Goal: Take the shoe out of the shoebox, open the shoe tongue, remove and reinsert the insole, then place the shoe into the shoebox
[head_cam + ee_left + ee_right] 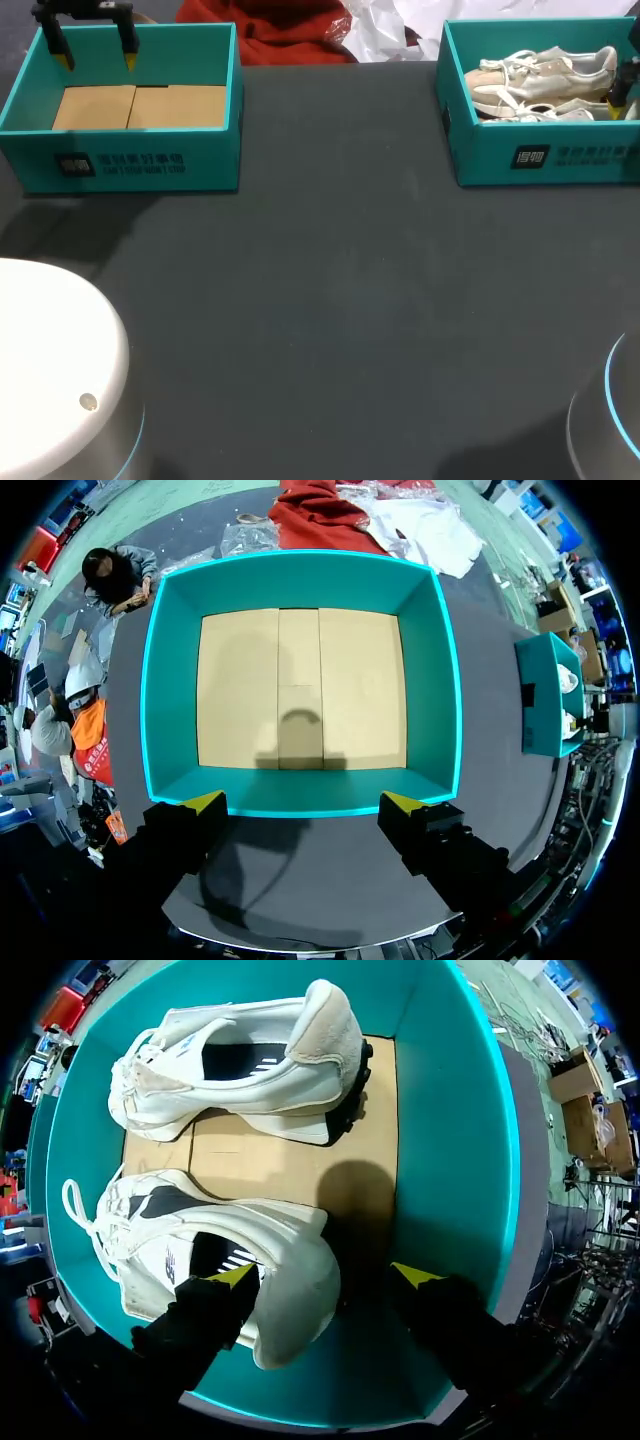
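Note:
Two white shoes [545, 80] lie side by side in the teal shoebox [545, 160] at the table's far right. My right gripper [325, 1275] is down in that box at the heel of the nearer shoe [250, 1240]. It is open: one fingertip [235, 1278] is inside the shoe's opening, the other stands off the heel over the cardboard floor. The second shoe [250, 1060] lies further ahead. In the head view only a yellow tip of the right gripper [620, 97] shows at the edge. My left gripper [97, 58] hangs open above the empty left shoebox [130, 160].
The left box [300, 580] holds only its brown cardboard floor, and the left gripper [302, 802] hovers over its inside. Red cloth [290, 30] and white plastic wrapping [385, 35] lie behind the boxes. Dark tabletop [340, 300] spreads between and in front of them.

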